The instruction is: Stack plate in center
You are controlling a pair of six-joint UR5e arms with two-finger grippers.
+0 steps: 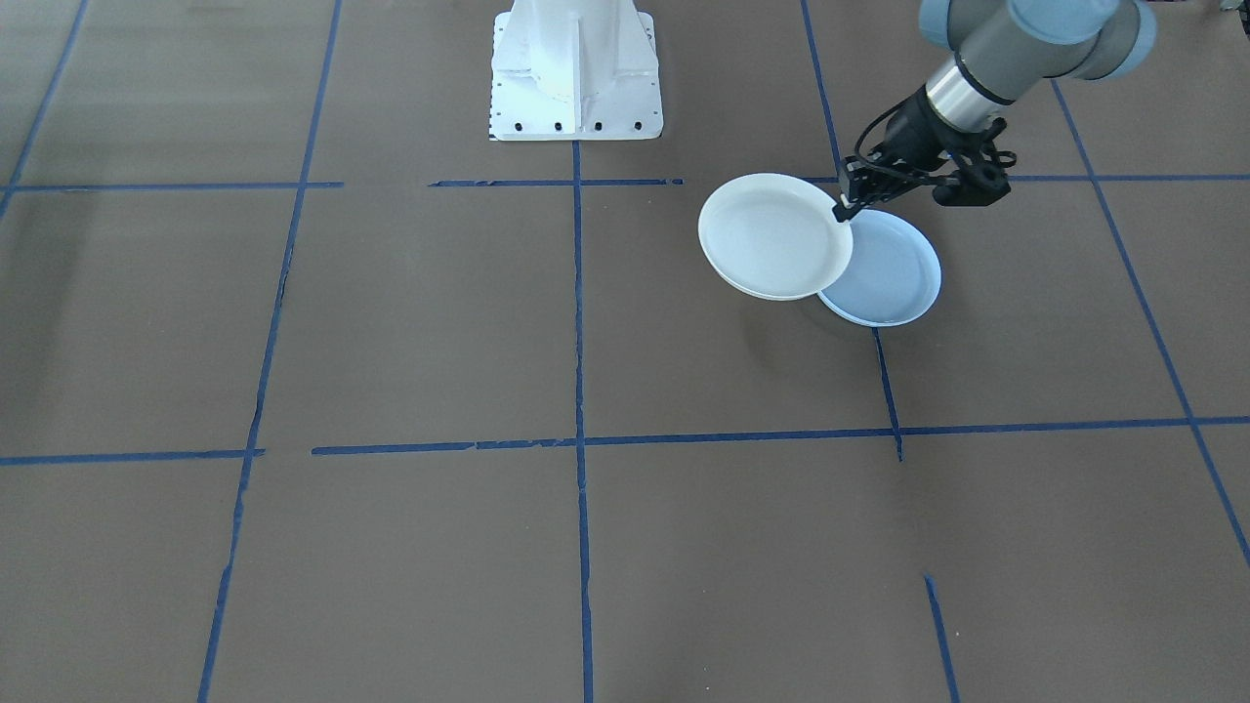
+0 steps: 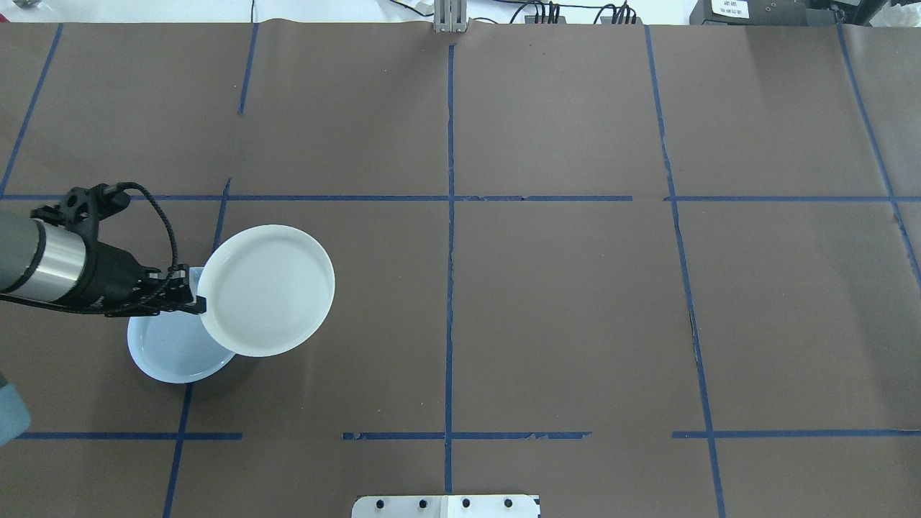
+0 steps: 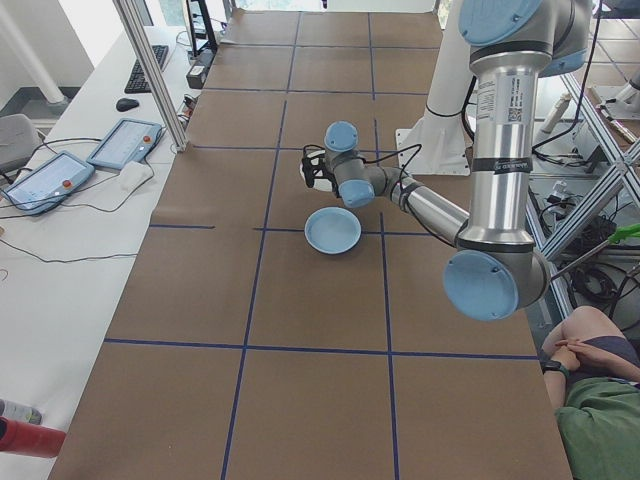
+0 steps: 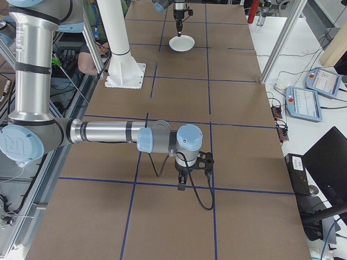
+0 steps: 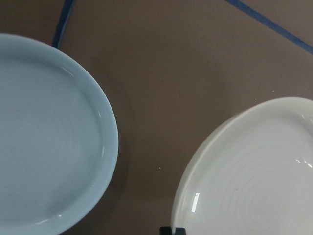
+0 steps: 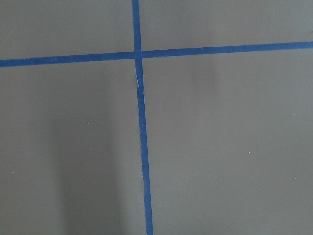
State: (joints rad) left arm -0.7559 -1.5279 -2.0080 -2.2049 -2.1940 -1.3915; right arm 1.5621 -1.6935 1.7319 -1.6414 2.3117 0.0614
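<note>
Lifted by our left gripper (image 2: pixel 196 306), pinched at its rim, the round white ceramic plate (image 2: pixel 268 289) apparently overhangs the pale-blue smooth plate (image 2: pixel 169 352); centring and stacking remain.

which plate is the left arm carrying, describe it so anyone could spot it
On the brown table, go to the left arm's side. The white plate hangs above the table, pinched at its rim by the left gripper. Its neighbour, the pale-blue plate, lies flat, partly beneath it.

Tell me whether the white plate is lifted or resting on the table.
Lifted. The left gripper pinches the white plate by its rim, holding it above the table, overlapping the blue plate lying flat beneath.
</note>
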